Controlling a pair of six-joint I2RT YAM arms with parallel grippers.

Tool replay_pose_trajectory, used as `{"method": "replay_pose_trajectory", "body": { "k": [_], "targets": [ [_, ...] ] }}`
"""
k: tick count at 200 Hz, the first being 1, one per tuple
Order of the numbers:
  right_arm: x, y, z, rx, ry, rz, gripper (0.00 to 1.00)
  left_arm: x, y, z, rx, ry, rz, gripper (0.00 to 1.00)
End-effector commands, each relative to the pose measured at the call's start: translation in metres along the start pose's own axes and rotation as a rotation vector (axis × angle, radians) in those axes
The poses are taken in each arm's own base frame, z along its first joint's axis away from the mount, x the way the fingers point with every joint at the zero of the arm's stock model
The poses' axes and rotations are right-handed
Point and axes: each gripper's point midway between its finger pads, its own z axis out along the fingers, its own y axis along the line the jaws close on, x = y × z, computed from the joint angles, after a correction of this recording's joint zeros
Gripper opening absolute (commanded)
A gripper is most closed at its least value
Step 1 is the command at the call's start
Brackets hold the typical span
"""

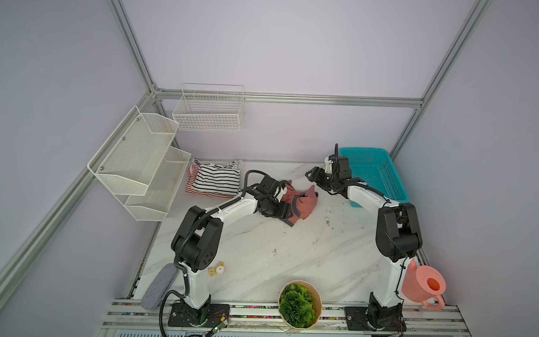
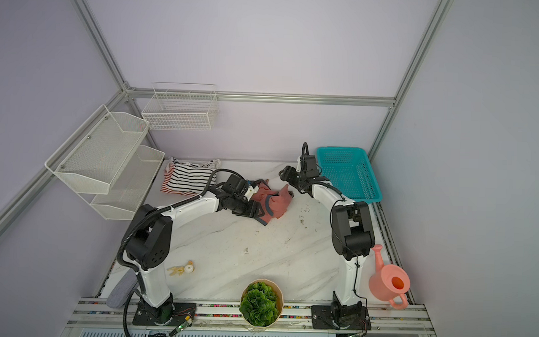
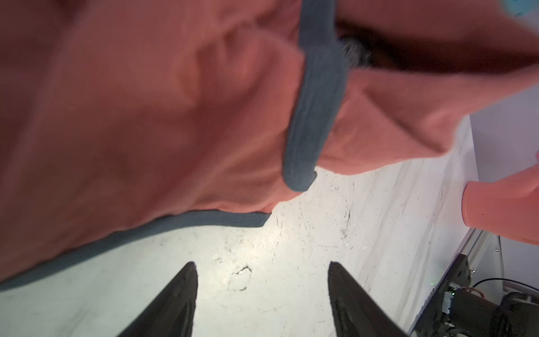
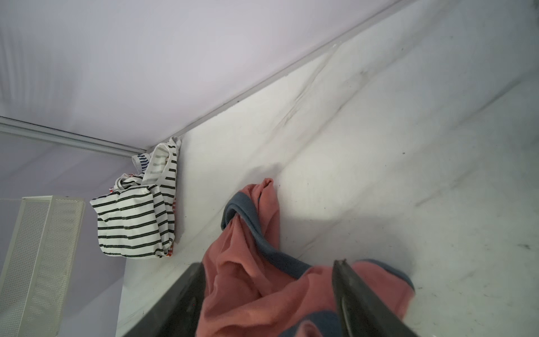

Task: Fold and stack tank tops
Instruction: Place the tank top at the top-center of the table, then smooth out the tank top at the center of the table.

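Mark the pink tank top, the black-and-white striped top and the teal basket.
pink tank top (image 1: 307,204): in a top view, on its crumpled body.
black-and-white striped top (image 1: 217,181): in a top view, middle of the folded cloth.
teal basket (image 1: 376,176): in a top view, bare mesh floor.

Top views high overhead, wrist views close, sharing dusty-red tank top (image 4: 248,291)

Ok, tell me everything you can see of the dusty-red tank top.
The dusty-red tank top is soft cloth with grey-blue trim along its openings. It lies crumpled, unfolded, on the marble-look table, toward the back, one end peaked upward. No print shows. The left gripper stands open just short of a trimmed edge; the right gripper is open over the peaked end; neither clamps it.
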Motion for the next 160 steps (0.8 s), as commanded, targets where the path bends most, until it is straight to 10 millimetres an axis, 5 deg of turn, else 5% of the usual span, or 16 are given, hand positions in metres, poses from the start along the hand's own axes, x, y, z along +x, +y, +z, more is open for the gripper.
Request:
{"method": "replay_pose_trajectory", "body": {
  "k": [1,50,86,111,139,160],
  "targets": [
    [0.007,0.002,-0.022,0.024,0.009,-0.026,0.72,-0.022,-0.023,-0.012,0.032,-0.033,0.054,0.81],
    [0.062,-0.032,-0.021,0.057,0.133,-0.006,0.73,-0.025,-0.012,0.016,-0.021,-0.022,0.005,0.87],
    [0.092,-0.033,-0.005,-0.016,0.198,0.054,0.74,-0.034,-0.003,0.031,-0.042,-0.053,-0.055,0.83],
    [0.099,-0.029,0.001,-0.054,0.218,0.066,0.59,-0.036,0.006,0.043,-0.070,-0.058,-0.085,0.60],
    [0.094,-0.025,-0.002,-0.059,0.213,0.055,0.00,-0.040,0.014,0.040,-0.112,-0.080,-0.102,0.04],
    [0.083,-0.014,-0.015,-0.058,0.184,0.024,0.00,-0.052,0.023,0.020,-0.159,-0.127,-0.106,0.00]
  ]
}}
